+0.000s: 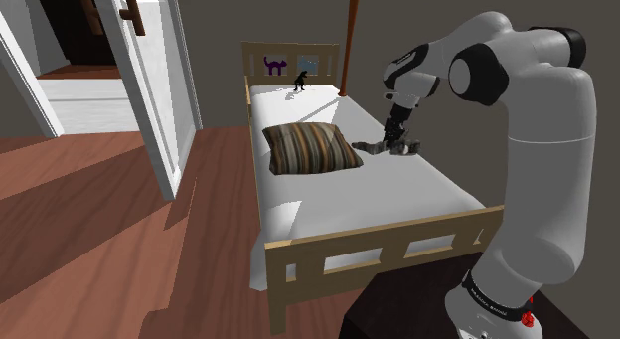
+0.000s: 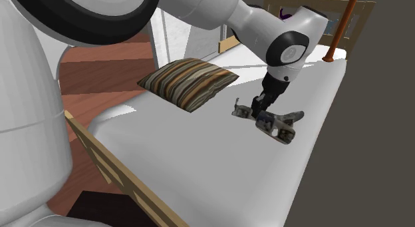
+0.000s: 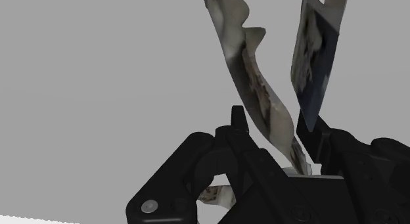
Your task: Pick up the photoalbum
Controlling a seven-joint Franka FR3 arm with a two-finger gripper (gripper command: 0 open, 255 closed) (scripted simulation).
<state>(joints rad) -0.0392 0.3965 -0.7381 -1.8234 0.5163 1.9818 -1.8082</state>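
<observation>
- Photoalbum [image 2: 282,129] lies open on the white mattress [image 1: 417,203], at about 3 o'clock from the striped pillow [image 1: 310,148] in the shoulder view, its leaves splayed and wavy.
- The gripper [image 3: 274,124] is down on it, jaws still apart, a pale leaf and a dark cover at the fingers [image 3: 239,121] but not pinched.
- Whether the photoalbum is clear of the mattress, I cannot tell.
- Likely light but floppy: loose leaves may bend, slip or tear.
- A hold nearer the spine, where the leaves join, looks safer than on a single page.
</observation>
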